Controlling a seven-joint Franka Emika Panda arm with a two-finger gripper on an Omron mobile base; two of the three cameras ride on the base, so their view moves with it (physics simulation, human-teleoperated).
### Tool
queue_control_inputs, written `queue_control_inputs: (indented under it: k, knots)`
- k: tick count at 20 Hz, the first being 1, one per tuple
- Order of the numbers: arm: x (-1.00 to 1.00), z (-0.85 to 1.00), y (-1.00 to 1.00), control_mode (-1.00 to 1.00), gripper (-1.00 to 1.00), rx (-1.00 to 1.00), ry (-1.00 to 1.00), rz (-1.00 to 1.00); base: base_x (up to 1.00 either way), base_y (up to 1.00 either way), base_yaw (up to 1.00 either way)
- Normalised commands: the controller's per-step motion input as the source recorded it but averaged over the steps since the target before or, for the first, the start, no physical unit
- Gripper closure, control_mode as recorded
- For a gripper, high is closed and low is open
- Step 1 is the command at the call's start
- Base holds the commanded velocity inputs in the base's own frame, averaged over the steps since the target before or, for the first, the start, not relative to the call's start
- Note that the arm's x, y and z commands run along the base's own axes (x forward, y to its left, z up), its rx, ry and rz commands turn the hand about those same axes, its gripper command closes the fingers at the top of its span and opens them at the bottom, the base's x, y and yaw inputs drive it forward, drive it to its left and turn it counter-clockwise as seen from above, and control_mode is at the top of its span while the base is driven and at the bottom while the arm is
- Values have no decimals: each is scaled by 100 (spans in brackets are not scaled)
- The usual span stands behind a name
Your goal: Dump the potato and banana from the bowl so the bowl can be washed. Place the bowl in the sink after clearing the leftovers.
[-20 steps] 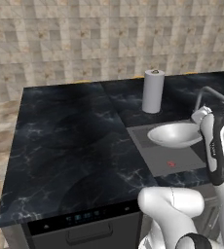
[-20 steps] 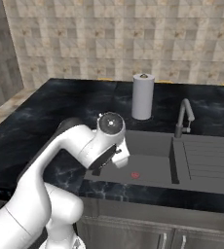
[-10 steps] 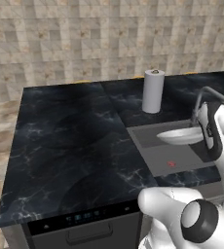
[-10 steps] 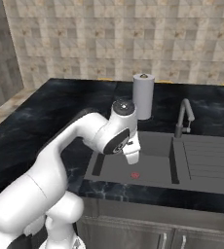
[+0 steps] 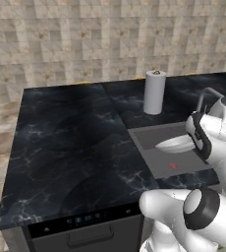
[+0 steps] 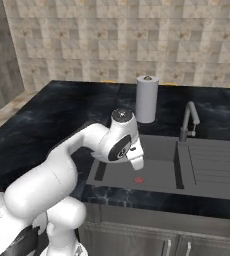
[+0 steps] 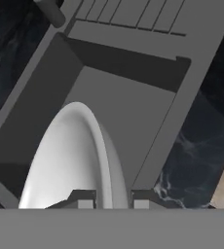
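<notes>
**Now: bowl gripped by its rim over the sink basin**

Presently the bowl is held by the gripper, whose jaws are drawn narrowly together on the bowl's rim, one fingertip being seen on each side of the thin white edge in the hand view. In that view the bowl is shown edge-on and stretched away from the fingertips, its pale grey inside turned to the left, and nothing can be made out lying in it. Beneath and beyond it the flat grey floor of the sink is seen, with the ribbed drainboard at the top of the picture and dark marbled counter to the right.

From the left base view the bowl is seen as a shallow white oval held within the outline of the basin, close to the arm's wrist; whether it is touching the basin floor cannot be told. A small red mark is seen on the basin floor just in front of the bowl.

From the right base view the bowl is hidden behind the arm's wrist, which is lowered over the left part of the sink. The curved faucet is stood at the back edge of the sink, and a paper towel roll is stood upright on the counter behind the basin, well apart from the bowl.
</notes>
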Motion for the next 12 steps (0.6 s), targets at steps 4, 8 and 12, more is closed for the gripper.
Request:
queue_control_inputs:
  k: [4,8,12]
  knots:
    - [26,-24,-1,-100,100,-2,1,0,0,0,0]
    - [39,-23,-4,-100,100,-5,0,0,0,0,0]
    - [55,-25,-13,-100,100,0,0,0,0,0,0]
